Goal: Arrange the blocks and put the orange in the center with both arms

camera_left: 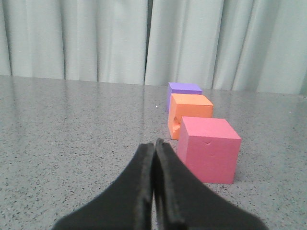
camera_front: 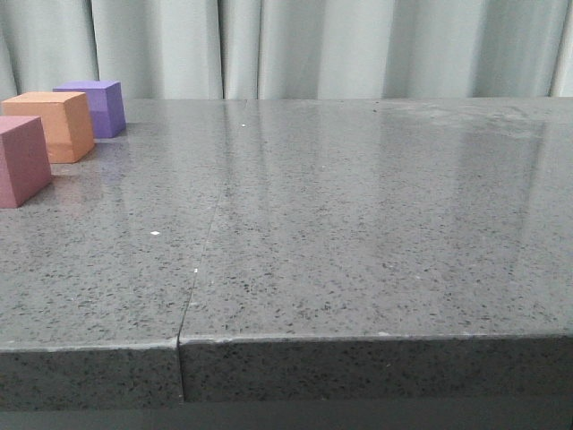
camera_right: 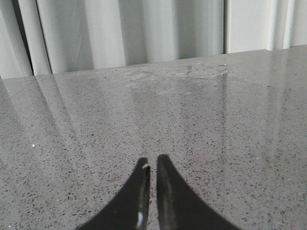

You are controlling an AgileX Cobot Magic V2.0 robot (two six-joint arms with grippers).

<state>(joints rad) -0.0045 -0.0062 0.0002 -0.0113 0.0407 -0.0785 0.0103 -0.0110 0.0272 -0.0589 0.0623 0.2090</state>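
Here the three cubes stand in a row at the far left of the speckled grey surface (camera_front: pixel 358 233): purple cube (camera_front: pixel 93 107) farthest back, orange cube (camera_front: pixel 52 124) in the middle, pink cube (camera_front: pixel 21 159) nearest. The left claw (camera_left: pixel 154 143) is closed and empty beside the pink cube; the right claw (camera_right: pixel 151 165), almost closed, grips nothing.

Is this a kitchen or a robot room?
Probably a robot test room, not a kitchen: a bare speckled grey table, pale curtains behind it, and three foam blocks, purple, orange, pink, in a row.
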